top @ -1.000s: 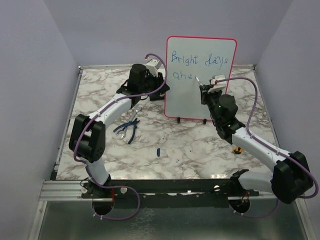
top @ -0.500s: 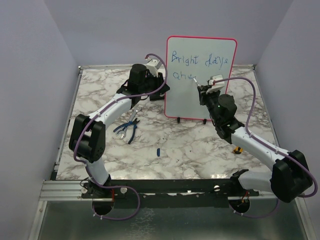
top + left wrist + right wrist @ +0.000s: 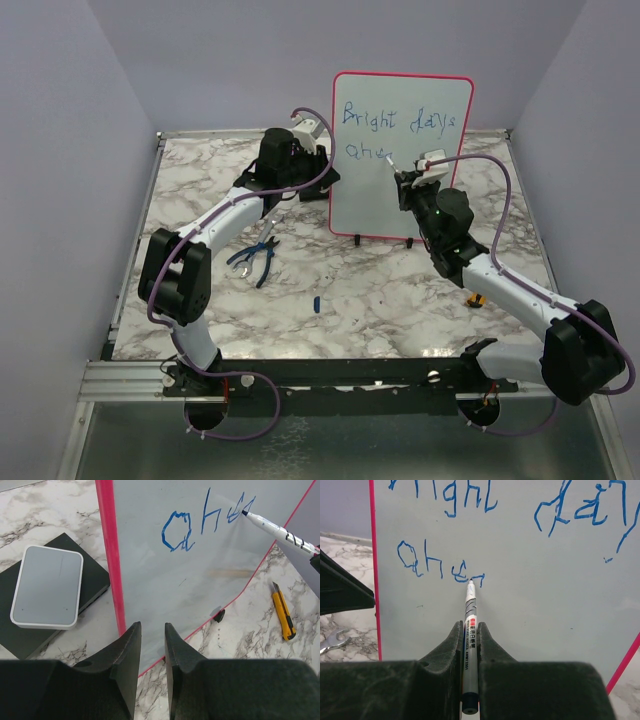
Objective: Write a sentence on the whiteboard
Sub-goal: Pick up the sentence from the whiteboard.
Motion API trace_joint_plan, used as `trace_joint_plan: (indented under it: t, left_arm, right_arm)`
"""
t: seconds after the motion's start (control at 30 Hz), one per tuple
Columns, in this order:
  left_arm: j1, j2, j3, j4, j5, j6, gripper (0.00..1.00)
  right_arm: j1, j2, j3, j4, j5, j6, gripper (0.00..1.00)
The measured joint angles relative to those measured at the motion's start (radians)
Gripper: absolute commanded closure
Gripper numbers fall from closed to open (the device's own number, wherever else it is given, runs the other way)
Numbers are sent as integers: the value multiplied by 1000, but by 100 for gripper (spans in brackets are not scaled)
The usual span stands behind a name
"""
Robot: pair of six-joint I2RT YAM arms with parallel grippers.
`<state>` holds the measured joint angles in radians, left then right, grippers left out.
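Standing upright on small black feet (image 3: 218,615), the whiteboard (image 3: 385,205) is a tall rectangle with rounded corners, a smooth pale grey face and a thin red-pink frame. It rests on the glossy, grey-veined marble counter (image 3: 380,300) with one gripper at either side of it. Across the whiteboard's upper half runs the sentence (image 3: 362,115) in thin, wobbly blue strokes: "Bright days" on the top line, and below it only the letters "ahe". The right gripper (image 3: 470,630) faces the whiteboard's front with its matte black fingers pressed tight on a slim marker (image 3: 470,605), a white barrel with black print tapering to a dark tip. That tip meets the whiteboard at the tail of the last blue stroke on the second line. The left gripper (image 3: 152,635) sits at the whiteboard's left edge, about halfway up. Its blunt black fingers stand only a narrow slit apart and nothing shows between them. Left of the whiteboard, just beside its frame, lies an eraser block (image 3: 47,587), a flat black slab topped by a pale grey pad with a white rim and rounded corners. In front of the whiteboard and to its left lie blue-handled pliers (image 3: 255,262) and a small blue cap (image 3: 316,303). A slender yellow utility knife (image 3: 282,612) lies on the counter near the whiteboard's right bottom corner.
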<state>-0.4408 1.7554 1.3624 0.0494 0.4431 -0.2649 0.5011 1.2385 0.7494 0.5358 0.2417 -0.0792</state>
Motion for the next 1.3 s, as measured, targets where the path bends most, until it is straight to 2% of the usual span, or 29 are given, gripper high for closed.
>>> trace_joint_plan:
  t: [1.3]
  left_arm:
    - [0,0,0,0,0,0,73]
  right_arm:
    - [0,-15,-10,-10,38,-4,99]
